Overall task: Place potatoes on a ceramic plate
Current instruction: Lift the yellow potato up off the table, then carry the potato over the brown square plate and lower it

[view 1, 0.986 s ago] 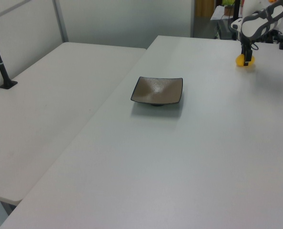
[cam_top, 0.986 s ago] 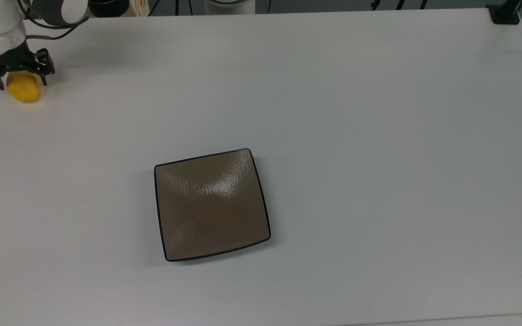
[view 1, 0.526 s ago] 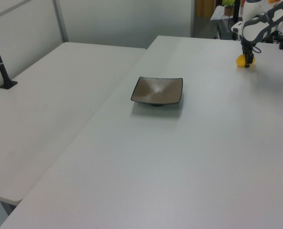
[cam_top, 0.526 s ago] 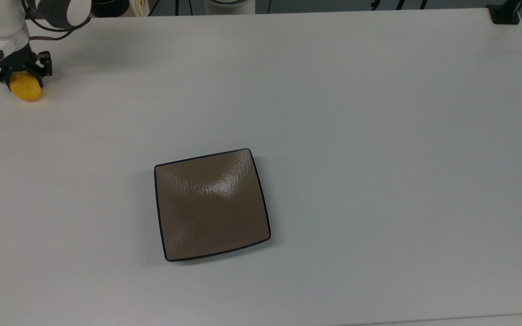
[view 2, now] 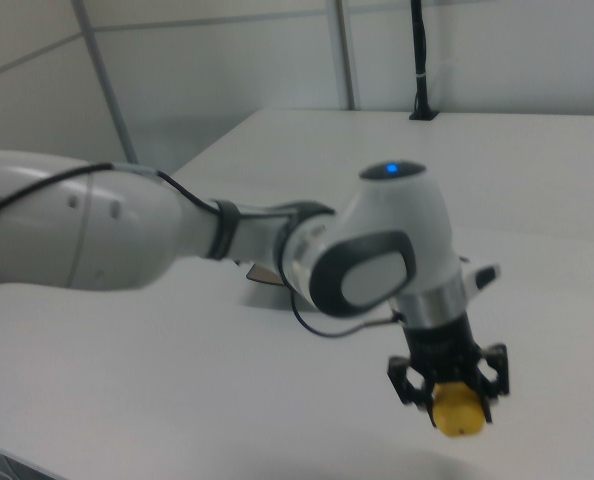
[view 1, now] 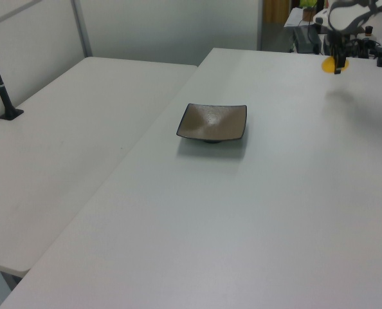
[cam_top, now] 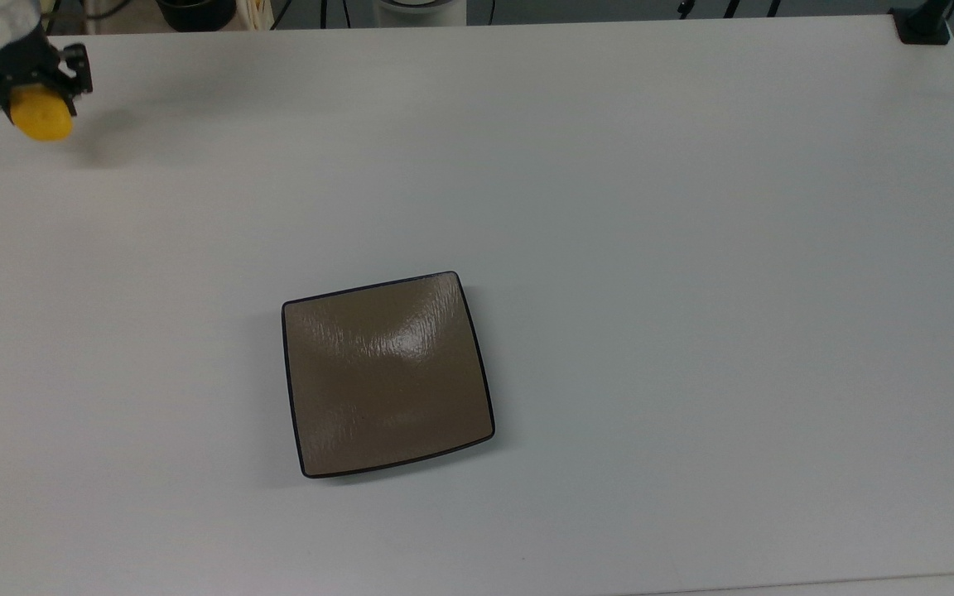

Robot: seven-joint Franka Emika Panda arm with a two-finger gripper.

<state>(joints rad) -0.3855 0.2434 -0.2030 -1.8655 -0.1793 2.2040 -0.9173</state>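
Up at the far left corner of the bench (cam_top: 609, 165) in the top view, the tool (cam_top: 26, 83) is clenched on the potato (cam_top: 40, 120), which hangs from between its black fingers. A soft shadow lies on the bench surface a little apart from the potato in both the top view and the left view, so the potato (view 1: 334, 64) is lifted clear of the bench rather than resting on it. In the right view the potato (view 2: 457, 414) sits low in the tool (view 2: 449, 385), its yellow bulk poking out below the fingertips (its long axis looks roughly upright there, though the end held inside the tool is hidden). In the top view its visible part reads as roundish.

The ceramic plate (cam_top: 386, 372) lies flat near the middle of the bench, well apart from the potato, with nothing on it; its corners are turned slightly askew to the bench edges. In the left view the plate (view 1: 211, 122) shows its dished centre.
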